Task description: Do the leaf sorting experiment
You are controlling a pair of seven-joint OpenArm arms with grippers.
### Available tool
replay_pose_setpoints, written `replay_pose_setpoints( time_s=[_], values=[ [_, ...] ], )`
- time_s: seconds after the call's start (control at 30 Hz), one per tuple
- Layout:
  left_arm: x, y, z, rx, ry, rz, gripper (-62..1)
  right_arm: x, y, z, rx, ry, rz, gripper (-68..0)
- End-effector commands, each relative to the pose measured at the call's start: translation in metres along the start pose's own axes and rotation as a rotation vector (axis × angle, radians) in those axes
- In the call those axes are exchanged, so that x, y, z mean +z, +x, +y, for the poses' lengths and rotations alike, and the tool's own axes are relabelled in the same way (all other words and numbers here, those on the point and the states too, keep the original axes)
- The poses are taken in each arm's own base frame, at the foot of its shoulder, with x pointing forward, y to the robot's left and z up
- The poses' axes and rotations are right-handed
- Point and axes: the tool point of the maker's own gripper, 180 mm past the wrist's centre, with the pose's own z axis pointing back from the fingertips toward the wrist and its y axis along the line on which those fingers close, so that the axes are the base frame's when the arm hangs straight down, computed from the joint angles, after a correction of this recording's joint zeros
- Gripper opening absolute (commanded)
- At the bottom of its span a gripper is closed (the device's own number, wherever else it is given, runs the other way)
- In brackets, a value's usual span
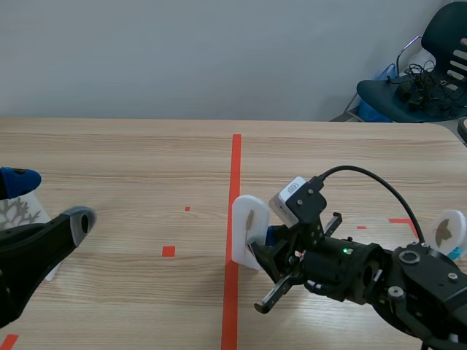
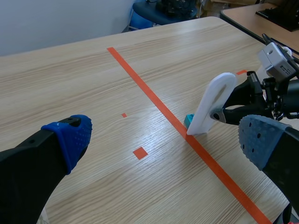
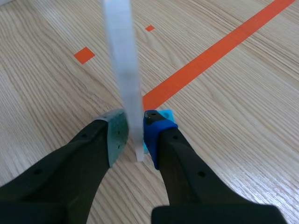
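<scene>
Standing upright on its teal base point(image 2: 188, 120), the white leaf card point(image 1: 246, 224) is located on the orange-red centre line point(image 1: 235, 168), with its long axis vertical. It is clamped edge-on between the pads of the right gripper point(image 3: 133, 133), which lies low on the robot's right side of the line. The left gripper point(image 2: 166, 137) is noted with fingers spread wide and nothing between them, well apart from the card across the line. The coming move is judged to rest with the right arm, and a lift along the card's vertical axis is indicated.
</scene>
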Motion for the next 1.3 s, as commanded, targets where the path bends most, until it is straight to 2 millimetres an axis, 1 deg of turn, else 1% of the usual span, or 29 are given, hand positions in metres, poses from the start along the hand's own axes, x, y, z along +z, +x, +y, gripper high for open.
replay_pose_setpoints(
  time_s=[0.0,0.1,0.17,0.2,0.27,0.33,0.43,0.5,0.53,0.6,0.77,0.83,0.9,0.97,1.1,1.27],
  values=[
    [-0.001,0.013,-0.005,-0.007,-0.015,-0.046,1.4,0.000,0.017,-0.005,0.011,-0.006,-0.046,-59.6],
    [-0.001,0.014,-0.005,-0.007,-0.015,-0.048,1.4,0.000,0.018,-0.005,0.013,-0.006,-0.049,-63.0],
    [-0.001,0.014,-0.005,-0.007,-0.015,-0.048,1.4,0.002,0.022,-0.005,0.025,0.001,-0.057,-63.2],
    [-0.001,0.014,-0.005,-0.007,-0.015,-0.048,1.4,0.003,0.027,-0.005,0.035,0.003,-0.067,-63.2],
    [-0.001,0.014,-0.005,-0.007,-0.015,-0.048,1.4,0.011,0.042,-0.011,0.065,-0.015,-0.099,-63.1],
    [-0.001,0.014,-0.005,-0.007,-0.015,-0.048,1.4,0.024,0.060,-0.019,0.103,-0.047,-0.122,-63.1],
    [-0.001,0.014,-0.005,-0.007,-0.015,-0.049,1.4,0.051,0.084,-0.032,0.112,-0.114,-0.142,-63.1],
    [-0.001,0.014,-0.005,-0.007,-0.015,-0.049,1.4,0.070,0.091,-0.039,0.070,-0.160,-0.149,-63.1],
    [-0.002,0.014,-0.005,-0.007,-0.015,-0.049,1.4,0.080,0.091,-0.042,0.050,-0.184,-0.145,-63.1],
    [-0.002,0.014,-0.005,-0.007,-0.015,-0.049,1.4,0.100,0.087,-0.049,0.021,-0.236,-0.139,-63.1],
    [-0.002,0.014,-0.005,-0.007,-0.015,-0.050,1.4,0.144,0.062,-0.077,-0.061,-0.396,-0.094,-63.1],
    [-0.001,0.015,-0.005,-0.007,-0.015,-0.052,1.4,0.158,0.058,-0.089,-0.086,-0.456,-0.094,-63.1],
    [-0.001,0.015,-0.005,-0.007,-0.015,-0.055,1.4,0.168,0.051,-0.102,-0.105,-0.508,-0.088,-63.1],
    [-0.001,0.015,-0.005,-0.007,-0.015,-0.056,1.4,0.172,0.041,-0.113,-0.127,-0.546,-0.080,-63.1],
    [-0.001,0.018,-0.005,-0.007,-0.015,-0.071,1.4,0.172,0.014,-0.134,-0.189,-0.588,-0.052,-63.1],
    [-0.001,0.018,-0.005,-0.007,-0.015,-0.071,1.4,0.172,-0.012,-0.157,-0.256,-0.638,-0.042,-63.1]
  ],
)
